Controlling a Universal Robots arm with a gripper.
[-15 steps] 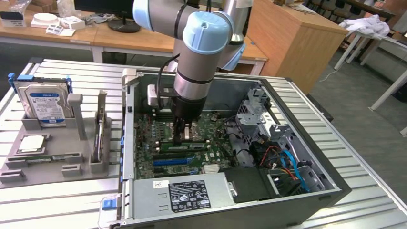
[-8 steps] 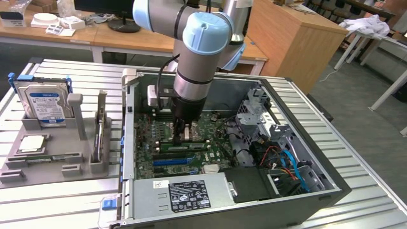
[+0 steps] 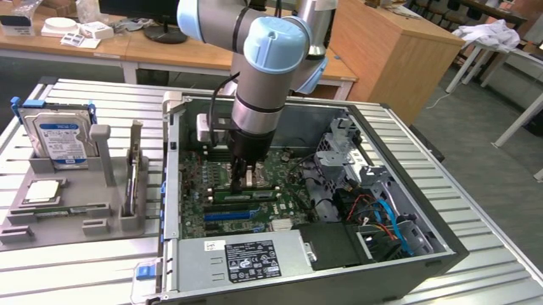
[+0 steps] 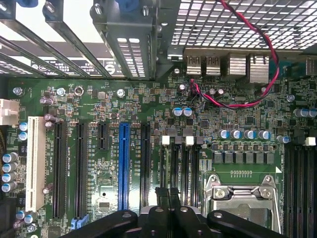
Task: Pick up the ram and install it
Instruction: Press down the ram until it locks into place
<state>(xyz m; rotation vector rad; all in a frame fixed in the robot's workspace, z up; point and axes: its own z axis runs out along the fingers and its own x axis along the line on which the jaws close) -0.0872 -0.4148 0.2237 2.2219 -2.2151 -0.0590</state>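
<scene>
My gripper (image 3: 243, 183) reaches straight down into the open computer case (image 3: 407, 254), its tips at the motherboard (image 3: 293, 168). Its fingers are shut together, with nothing visible between them. In the exterior view a narrow green stick, the ram (image 3: 248, 195), lies along the memory slots directly under the fingertips; I cannot tell whether they touch it. In the wrist view the gripper (image 4: 168, 197) hangs over the black memory slots (image 4: 188, 163), beside the metal CPU socket (image 4: 240, 196). A similar green stick (image 3: 61, 210) stands on its long edge in the grey holder (image 3: 81, 190) at the exterior view's left.
The grey holder also carries an upright hard drive (image 3: 58, 141), a CPU (image 3: 42, 190) and an expansion card (image 3: 133, 171) on edge. Inside the case are a power supply (image 3: 246, 260), a drive cage (image 3: 344, 149), loose cables (image 3: 382, 219) and a blue slot (image 4: 124, 166).
</scene>
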